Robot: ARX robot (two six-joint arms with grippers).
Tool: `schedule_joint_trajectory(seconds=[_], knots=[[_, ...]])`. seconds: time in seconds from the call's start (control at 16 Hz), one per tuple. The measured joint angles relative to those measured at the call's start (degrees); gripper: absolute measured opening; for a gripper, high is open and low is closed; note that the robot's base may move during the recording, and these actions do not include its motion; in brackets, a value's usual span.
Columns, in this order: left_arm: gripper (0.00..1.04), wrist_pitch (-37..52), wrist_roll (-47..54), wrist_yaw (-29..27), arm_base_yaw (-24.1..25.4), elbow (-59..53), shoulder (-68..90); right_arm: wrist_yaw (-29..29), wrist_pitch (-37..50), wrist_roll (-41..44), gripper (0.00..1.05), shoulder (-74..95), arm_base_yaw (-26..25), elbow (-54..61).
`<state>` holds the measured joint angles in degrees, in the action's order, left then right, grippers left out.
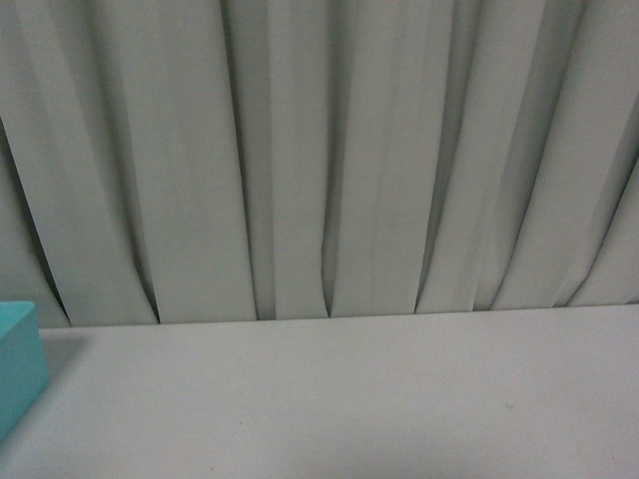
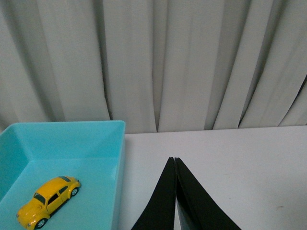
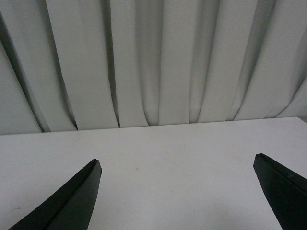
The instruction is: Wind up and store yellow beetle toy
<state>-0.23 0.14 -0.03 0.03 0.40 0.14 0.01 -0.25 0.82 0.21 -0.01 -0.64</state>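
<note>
Front view: a white table [image 1: 349, 399] fills the lower part of the frame, with a pale pleated curtain [image 1: 319, 150] behind it across the upper part. At the lower left edge a corner of a turquoise box [image 1: 18, 364] shows. Neither arm appears here.

Left wrist view: the turquoise box [image 2: 117, 158] sits in the lower left of the frame on the white table. The yellow toy car [image 2: 48, 201] lies on the box's floor, on its wheels, angled with its nose toward the lower left corner. The left gripper [image 2: 174, 160] rises from the bottom centre, beside the box and outside it; its two black fingers are pressed together with nothing between them.

Right wrist view: the right gripper [image 3: 176, 160] has its fingers spread wide, one at the lower left and one at the lower right, with bare table between them and the curtain above.
</note>
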Motion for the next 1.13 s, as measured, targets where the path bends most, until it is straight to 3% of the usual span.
schedule_joint_trajectory(seconds=[0.31, 0.56, 1.13], knots=[[0.62, 0.00, 0.02, 0.00, 0.00, 0.00, 0.00, 0.00, 0.02, 0.00, 0.98, 0.00, 0.00, 0.00], [1.00, 0.00, 0.07, 0.00, 0.00, 0.00, 0.00, 0.00, 0.02, 0.02, 0.98, 0.00, 0.00, 0.00], [0.98, 0.02, 0.04, 0.00, 0.00, 0.00, 0.00, 0.00, 0.02, 0.00, 0.98, 0.00, 0.00, 0.00]])
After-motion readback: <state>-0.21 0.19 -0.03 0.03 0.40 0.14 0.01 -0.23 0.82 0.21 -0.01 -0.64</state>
